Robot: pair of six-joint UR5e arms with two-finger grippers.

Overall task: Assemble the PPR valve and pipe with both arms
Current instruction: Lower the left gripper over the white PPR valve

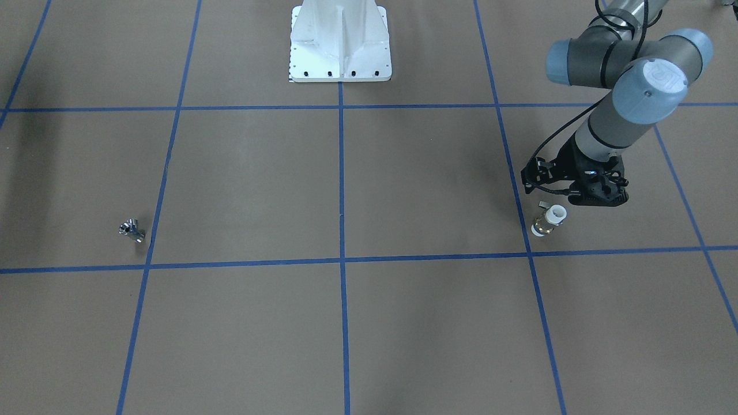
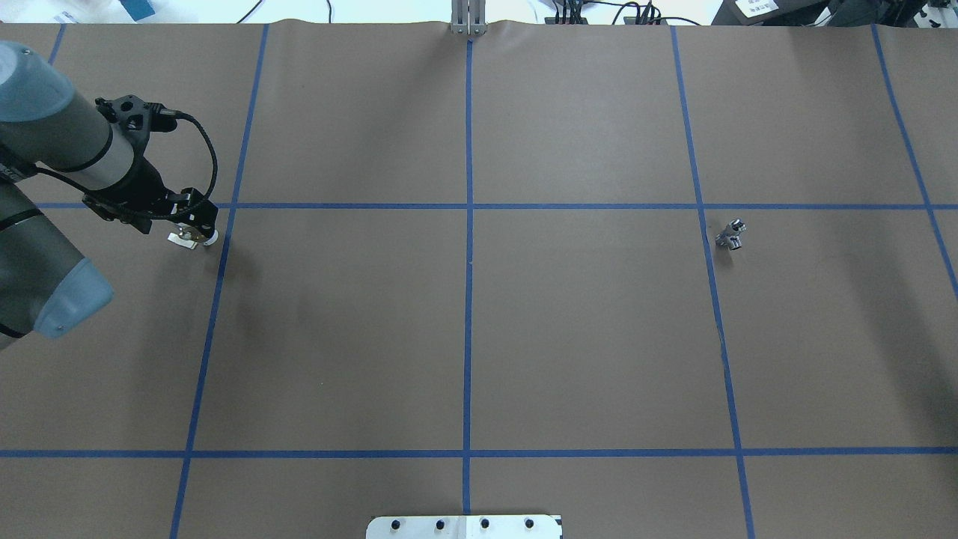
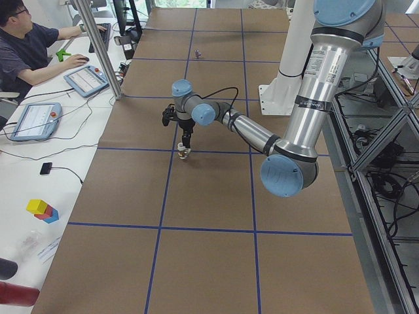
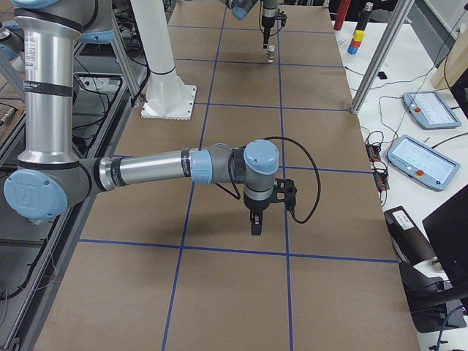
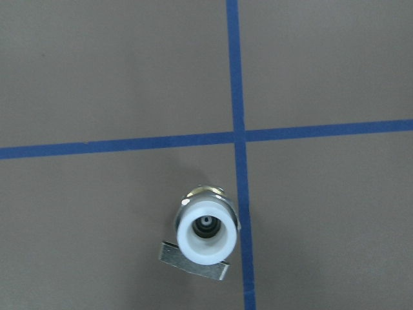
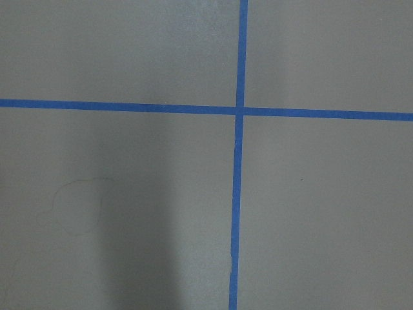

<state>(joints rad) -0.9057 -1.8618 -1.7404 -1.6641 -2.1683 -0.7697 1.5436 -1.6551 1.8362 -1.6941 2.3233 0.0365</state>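
Observation:
The PPR valve [image 1: 549, 222] stands on the brown table next to a blue tape line, a white ring end up and its grey lever to the side. It fills the lower middle of the left wrist view [image 5: 205, 229], seen end-on. My left gripper [image 1: 597, 200] hangs just above and beside it, open, with nothing between its fingers; it also shows in the overhead view [image 2: 198, 223]. The silver pipe [image 2: 732, 234] lies alone on the opposite side of the table [image 1: 131, 229]. My right gripper [image 4: 255, 228] shows only in the exterior right view, pointing down over bare table; I cannot tell its state.
The white bolted pedestal [image 1: 340, 46] stands at the robot's edge of the table. Blue tape lines [image 2: 468, 224] divide the brown surface into squares. An operator [image 3: 26, 46] sits at a side bench with tablets, behind a metal post [image 3: 98, 46].

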